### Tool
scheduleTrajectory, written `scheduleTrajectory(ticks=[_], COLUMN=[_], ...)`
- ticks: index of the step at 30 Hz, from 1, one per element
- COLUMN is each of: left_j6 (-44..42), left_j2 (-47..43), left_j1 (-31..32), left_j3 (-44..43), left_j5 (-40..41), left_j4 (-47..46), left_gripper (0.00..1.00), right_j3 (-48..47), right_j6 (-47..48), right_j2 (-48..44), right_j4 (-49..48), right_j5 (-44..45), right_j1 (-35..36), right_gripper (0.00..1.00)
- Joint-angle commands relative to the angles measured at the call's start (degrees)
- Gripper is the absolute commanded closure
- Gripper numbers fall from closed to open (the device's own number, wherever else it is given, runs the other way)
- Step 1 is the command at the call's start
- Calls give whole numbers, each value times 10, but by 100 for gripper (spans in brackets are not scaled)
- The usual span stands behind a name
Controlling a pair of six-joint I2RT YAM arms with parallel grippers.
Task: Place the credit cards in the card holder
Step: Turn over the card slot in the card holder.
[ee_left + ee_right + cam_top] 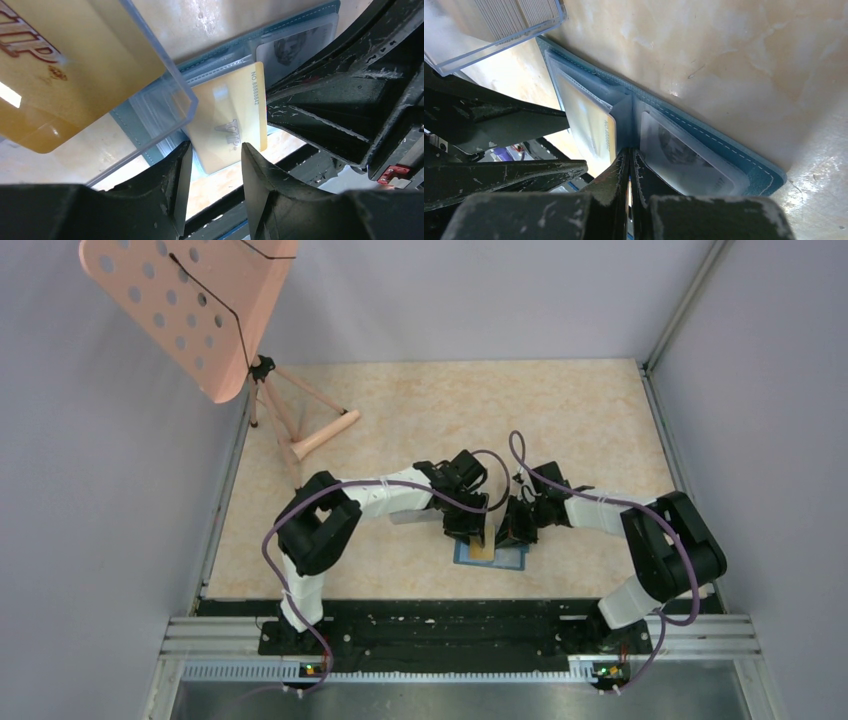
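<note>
The card holder lies open near the table's front edge, teal outside and lighter blue inside. An orange-yellow credit card sits partly in its left pocket, its near end sticking out. A greyish credit card rests in the right pocket. My left gripper hovers open just over the yellow card's free end, with nothing gripped. My right gripper is shut, its tips pressing on the holder's middle fold. From above, both grippers meet over the holder.
A clear plastic box lies beside the holder's left side, another yellow card showing through it. A pink perforated stand with tripod legs occupies the back left. Grey walls enclose the table; a black rail runs along the front.
</note>
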State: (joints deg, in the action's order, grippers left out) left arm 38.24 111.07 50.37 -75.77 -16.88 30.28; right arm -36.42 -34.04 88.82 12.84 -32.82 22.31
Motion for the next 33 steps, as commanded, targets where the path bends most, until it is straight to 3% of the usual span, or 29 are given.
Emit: scheduleTrajectory(ticks=[1, 20, 33], left_j6=[16, 34, 30], left_j2=[-22, -72, -46], left_j1=[2, 1, 7], left_j3=[7, 7, -17], left_j5=[-45, -58, -98], left_j4=[-72, -117, -137], left_gripper=[55, 56, 58], right_j3=[-13, -18, -25], right_j6=[12, 18, 17], right_j2=[12, 16, 18], right_j4=[-4, 3, 6], right_j5=[11, 8, 2], right_j1=[10, 12, 11], right_gripper=[100, 100, 100])
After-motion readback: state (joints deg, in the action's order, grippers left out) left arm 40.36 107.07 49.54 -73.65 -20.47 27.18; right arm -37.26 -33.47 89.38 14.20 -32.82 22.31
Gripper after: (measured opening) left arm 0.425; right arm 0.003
